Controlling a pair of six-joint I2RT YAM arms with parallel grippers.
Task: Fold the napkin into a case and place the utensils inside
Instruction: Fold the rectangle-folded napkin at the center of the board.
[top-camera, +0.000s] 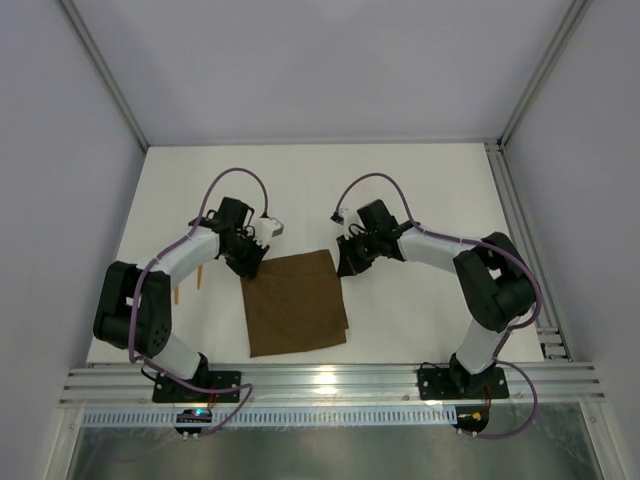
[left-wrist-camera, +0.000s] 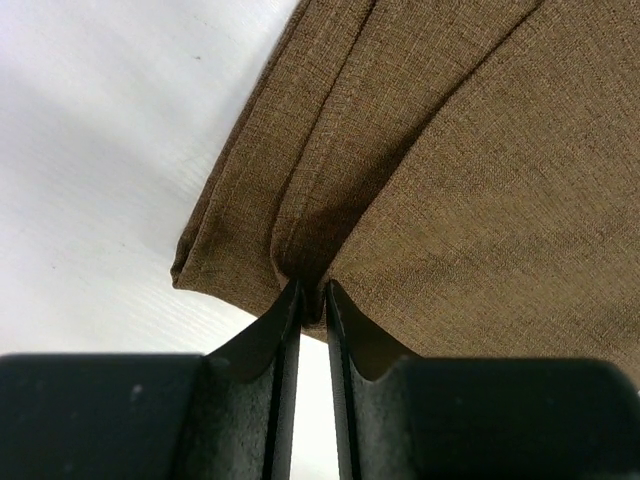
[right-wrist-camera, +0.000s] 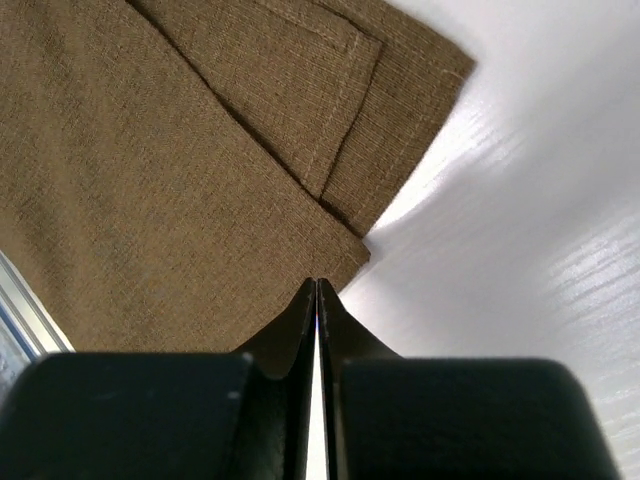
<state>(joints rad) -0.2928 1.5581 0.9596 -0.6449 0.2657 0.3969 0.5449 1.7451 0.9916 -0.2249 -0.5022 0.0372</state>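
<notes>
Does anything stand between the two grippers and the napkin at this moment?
Nothing visible does. The left gripper is shut on one far corner of the napkin, with the cloth bunched between its fingers. The right gripper is closed right at the other far corner, and only bare table lies beside it.

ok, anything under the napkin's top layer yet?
Only more of the same cloth: the napkin shows stacked hemmed layers at its edges, lying on the white table. The two utensils lie outside, left of it. Between the layers is covered, so unseen.
</notes>
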